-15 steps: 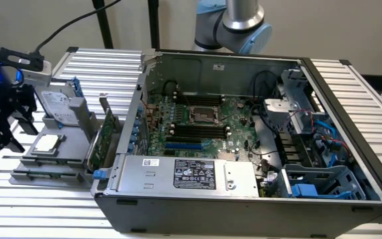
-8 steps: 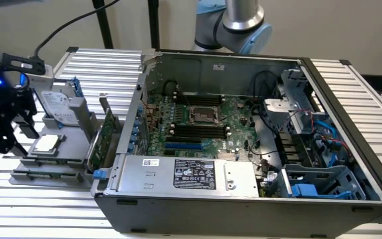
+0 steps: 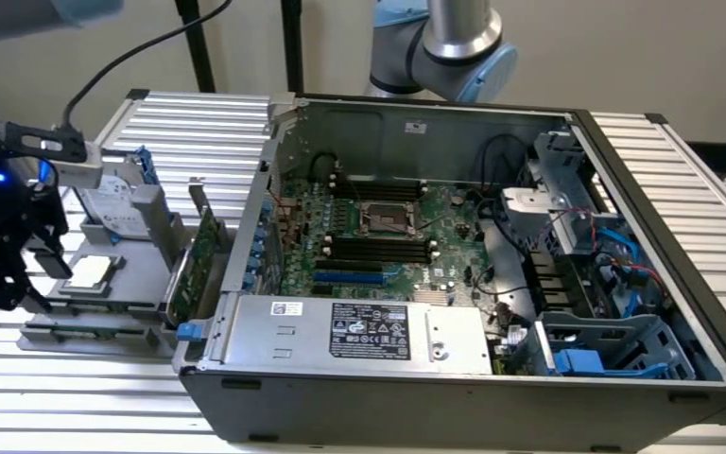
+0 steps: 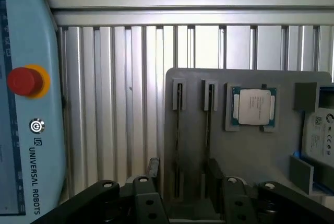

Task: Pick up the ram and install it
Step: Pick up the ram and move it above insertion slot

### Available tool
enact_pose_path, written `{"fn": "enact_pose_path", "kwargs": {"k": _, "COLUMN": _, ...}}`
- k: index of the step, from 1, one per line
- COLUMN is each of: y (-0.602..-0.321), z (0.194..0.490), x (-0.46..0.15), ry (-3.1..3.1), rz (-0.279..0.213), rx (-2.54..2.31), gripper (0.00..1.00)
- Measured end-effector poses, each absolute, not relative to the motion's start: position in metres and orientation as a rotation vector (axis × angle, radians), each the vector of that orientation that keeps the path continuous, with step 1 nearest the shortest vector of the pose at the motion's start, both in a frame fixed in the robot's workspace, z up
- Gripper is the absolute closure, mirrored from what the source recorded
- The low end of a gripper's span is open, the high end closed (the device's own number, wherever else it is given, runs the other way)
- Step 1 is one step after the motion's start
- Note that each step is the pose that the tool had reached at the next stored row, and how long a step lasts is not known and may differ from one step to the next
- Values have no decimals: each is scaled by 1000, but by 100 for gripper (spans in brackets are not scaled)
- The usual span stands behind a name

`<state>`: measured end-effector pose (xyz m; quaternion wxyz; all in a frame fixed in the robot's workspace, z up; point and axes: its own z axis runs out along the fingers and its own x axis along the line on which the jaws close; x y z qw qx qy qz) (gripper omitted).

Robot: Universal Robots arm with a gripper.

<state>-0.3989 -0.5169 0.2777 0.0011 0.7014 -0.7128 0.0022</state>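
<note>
Two thin ram sticks stand edge-on in narrow slots of a grey fixture plate [image 4: 250, 156]: one ram [image 4: 179, 140] and a second one [image 4: 209, 130] beside it. My gripper [image 4: 183, 173] hovers just above the plate, open. Its black fingers [image 4: 153, 167] stand on either side of the first stick without touching it. In the exterior view the gripper [image 3: 10, 282] hangs at the far left over the fixture plate [image 3: 98, 312], well away from the open computer case [image 3: 464, 378]. The motherboard's black memory slots [image 3: 376, 248] lie inside that case, with nothing in them that I can make out.
The fixture also holds a processor chip [image 4: 254, 106], a hard drive [image 3: 117, 203] and an upright green expansion card [image 3: 205, 255]. A power supply [image 3: 351, 331] fills the case's near side. A teach pendant with a red stop button [image 4: 23, 80] lies next to the slatted aluminium table [image 4: 130, 104].
</note>
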Motion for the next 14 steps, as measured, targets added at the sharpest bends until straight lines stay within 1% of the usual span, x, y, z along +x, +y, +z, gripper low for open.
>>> {"fn": "enact_pose_path", "kwargs": {"k": 14, "y": -521, "z": 252, "x": -397, "ry": -2246, "rz": 7, "rx": 2194, "gripper": 52}}
